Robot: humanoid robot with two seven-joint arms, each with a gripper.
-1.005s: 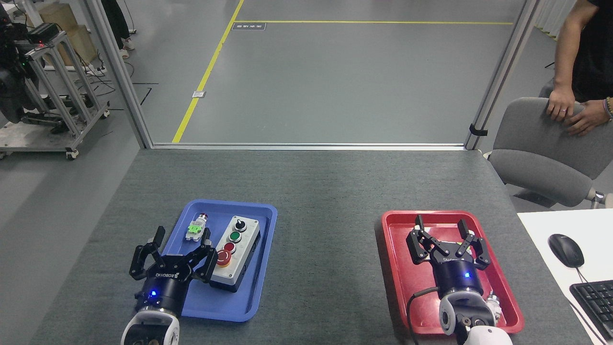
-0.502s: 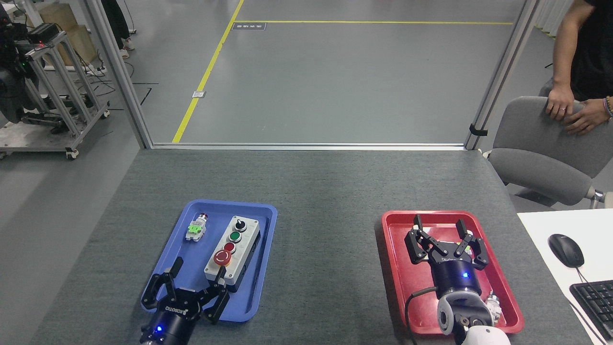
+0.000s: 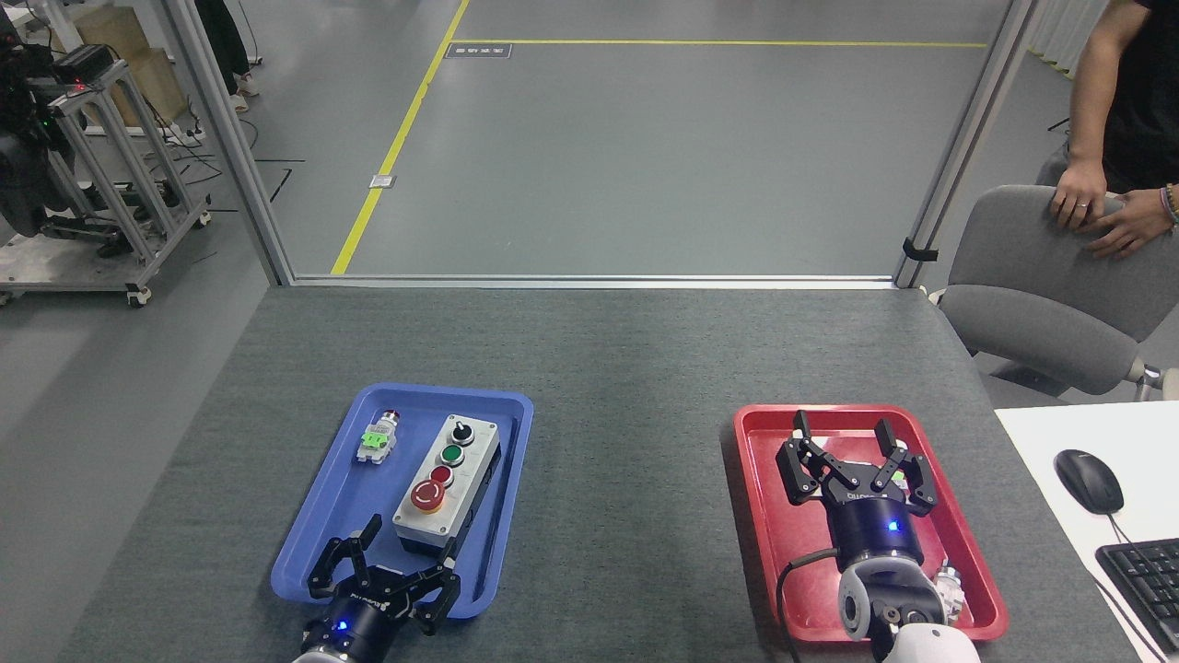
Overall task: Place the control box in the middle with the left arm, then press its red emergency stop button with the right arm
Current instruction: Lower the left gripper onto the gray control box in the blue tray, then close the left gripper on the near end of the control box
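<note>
Lining up my left gripper (image 3: 387, 575), fingers spread, before the control box (image 3: 449, 486) in its blue tray (image 3: 343, 516); right gripper (image 3: 852, 465) also spread.

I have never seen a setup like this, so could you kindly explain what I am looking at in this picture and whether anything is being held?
This view comes from the robot's own head, looking down at a grey table. The two black claws are its grippers: the left gripper and the right gripper, both open and holding nothing. A blue tray holds the control box, which carries the red emergency stop button, and a small switch part. The right gripper hangs over a red tray. A person's hands rest on a chair.
</note>
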